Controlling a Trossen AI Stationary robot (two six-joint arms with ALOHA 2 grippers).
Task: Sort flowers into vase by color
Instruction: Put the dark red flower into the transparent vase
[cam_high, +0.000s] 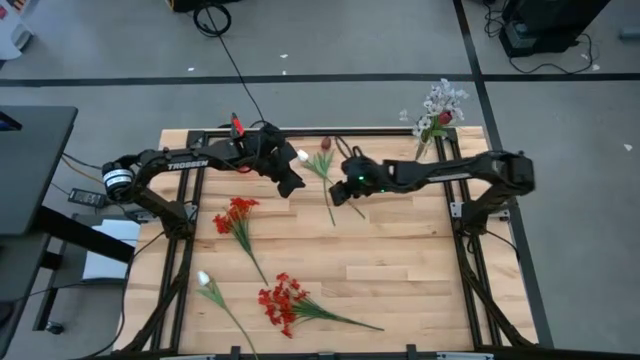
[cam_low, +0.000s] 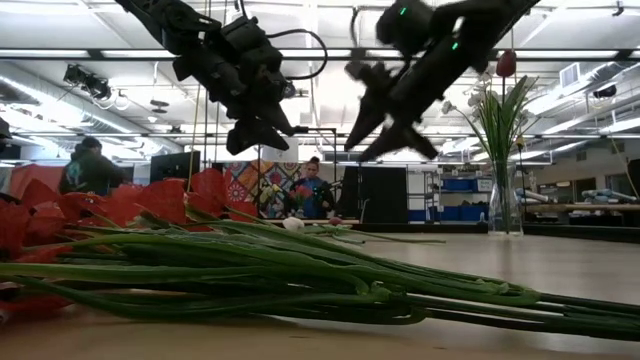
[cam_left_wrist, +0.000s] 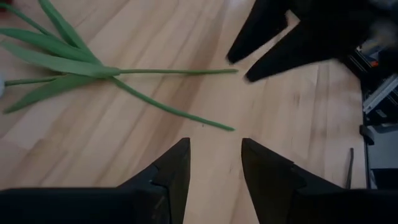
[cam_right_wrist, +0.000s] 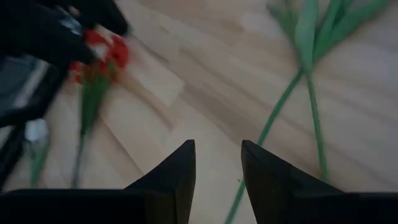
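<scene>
**Flowers on table, both grippers aloft and empty**

Writing: white "TROSSEN" on the left arm (cam_high: 170, 165), upper left of the high view. No other legible text.

Surroundings: slatted wooden table (cam_high: 400, 270) on a black frame; grey floor with cables around it. A clear glass vase (cam_high: 424, 145) stands at the table's upper-right corner, already holding pale sprigs (cam_high: 442, 100) and one maroon bud (cam_high: 445, 117). In the low view, a person (cam_low: 314, 190) stands in the room behind the table at centre, another at far left.

Grippers: left gripper (cam_high: 290, 183) hangs above the table's upper middle, fingers spread apart, nothing between them. Right gripper (cam_high: 342, 193) hangs just beside it, facing it, fingers likewise parted and empty. In the low view both are well above the tabletop.

Flowers:
- Two tulips, one white (cam_high: 303, 156) and one maroon (cam_high: 325, 144), lie at upper centre, stems crossing under the gap between the grippers.
- Red cluster (cam_high: 236, 214) with a long stem, left of centre.
- Larger red cluster (cam_high: 280, 300), leafy stems trailing right, bottom centre.
- White bud (cam_high: 205, 280), bottom left, stem running to the table's lower edge.
</scene>
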